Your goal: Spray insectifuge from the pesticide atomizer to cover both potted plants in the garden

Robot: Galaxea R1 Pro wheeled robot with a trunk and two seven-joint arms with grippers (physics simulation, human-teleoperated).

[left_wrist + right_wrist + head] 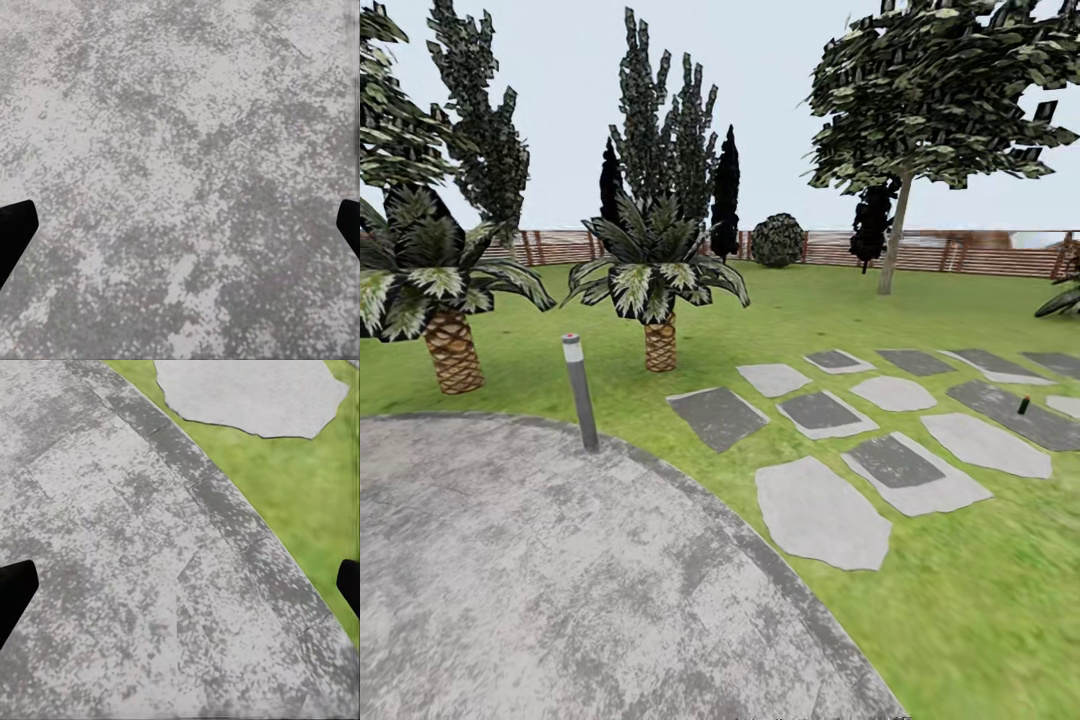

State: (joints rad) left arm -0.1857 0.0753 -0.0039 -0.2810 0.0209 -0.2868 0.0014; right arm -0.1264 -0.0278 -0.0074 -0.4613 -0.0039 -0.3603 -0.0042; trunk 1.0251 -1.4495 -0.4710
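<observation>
Ahead, we see the slim dark pesticide atomizer [1023, 405] upright on a flat grey stepping stone [1015, 410], well beyond the mottled round patio [540, 580]. Our left gripper [180, 232] and right gripper [180, 592] hang spread wide, empty, over speckled paving.

Lawn [960, 620] carries paved patio [510, 580], stepping stones [820, 515] (pesticide atomizer [1023, 405] atop one).

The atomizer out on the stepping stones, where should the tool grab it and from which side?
The atomizer looks upright on a dark stone, so a sideways grip around its slim body, below the spray head, seems best. It is too small here to judge details; drive closer first.
</observation>
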